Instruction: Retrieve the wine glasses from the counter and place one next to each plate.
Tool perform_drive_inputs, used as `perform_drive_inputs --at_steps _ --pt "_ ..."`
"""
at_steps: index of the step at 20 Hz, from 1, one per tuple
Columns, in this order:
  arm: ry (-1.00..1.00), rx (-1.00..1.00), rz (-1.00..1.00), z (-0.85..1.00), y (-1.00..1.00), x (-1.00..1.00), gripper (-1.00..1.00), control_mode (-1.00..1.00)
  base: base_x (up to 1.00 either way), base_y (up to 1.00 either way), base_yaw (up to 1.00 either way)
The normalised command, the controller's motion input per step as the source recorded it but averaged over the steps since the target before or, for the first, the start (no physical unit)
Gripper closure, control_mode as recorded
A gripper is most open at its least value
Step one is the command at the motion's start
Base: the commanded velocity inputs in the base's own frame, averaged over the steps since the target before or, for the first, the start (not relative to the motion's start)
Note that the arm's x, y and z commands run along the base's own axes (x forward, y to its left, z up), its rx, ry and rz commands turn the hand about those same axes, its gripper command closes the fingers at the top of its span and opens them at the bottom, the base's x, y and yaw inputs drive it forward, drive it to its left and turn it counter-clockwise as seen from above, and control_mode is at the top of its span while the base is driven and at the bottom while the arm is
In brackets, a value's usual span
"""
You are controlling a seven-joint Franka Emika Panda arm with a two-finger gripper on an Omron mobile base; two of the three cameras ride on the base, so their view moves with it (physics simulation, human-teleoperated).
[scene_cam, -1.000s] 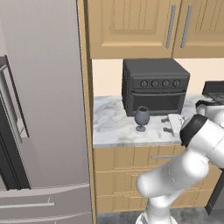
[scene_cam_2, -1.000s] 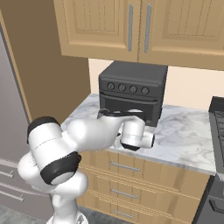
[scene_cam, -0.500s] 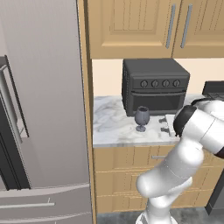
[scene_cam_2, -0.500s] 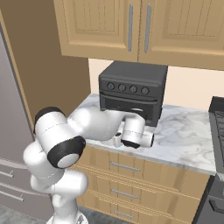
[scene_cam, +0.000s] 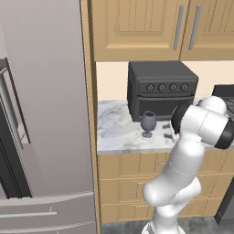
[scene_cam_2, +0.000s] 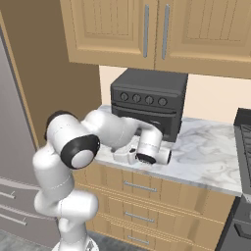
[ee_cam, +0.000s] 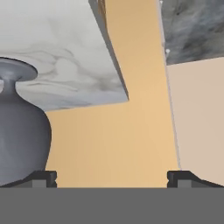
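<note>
One smoky-grey wine glass stands upright on the marble counter, in front of the black oven. In the hand view the picture is rolled, so the glass shows with its foot toward the top, close against the left fingertip. My gripper is open, with nothing between its fingers, and the glass sits mostly outside the gap. In the right base view my hand hangs low over the counter's front edge and the arm hides the glass. The plates are out of view.
A black toaster oven stands at the back of the counter under wooden wall cabinets. A tall steel fridge flanks the counter on the left and a dark stove on the right. Drawers lie below.
The arm has swung: its elbow has risen and moved over the counter, bringing the hand closer to the glass. The glass has not moved and the gripper stays open.
</note>
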Motion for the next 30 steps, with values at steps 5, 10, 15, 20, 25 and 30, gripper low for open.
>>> perform_drive_inputs --at_steps 5,10,15,20,25,30 --pt "0.0 0.0 0.01 -0.15 0.0 0.37 -1.0 -1.0 0.0 0.0 0.0" --pt "0.0 0.0 0.04 -0.14 0.0 0.29 -1.0 -1.0 0.0 0.0 0.0" --pt "0.01 0.0 0.06 -0.26 0.0 0.45 -1.0 -1.0 0.0 0.0 0.0" --pt "0.02 0.0 0.05 -0.32 0.0 0.41 -1.0 -1.0 0.0 0.0 0.0" --pt "0.0 0.02 0.0 -0.17 -0.28 0.28 -1.0 -1.0 0.0 0.0 0.0" --pt "0.0 0.03 0.0 -0.15 -0.35 0.11 -1.0 -1.0 0.0 0.0 0.0"
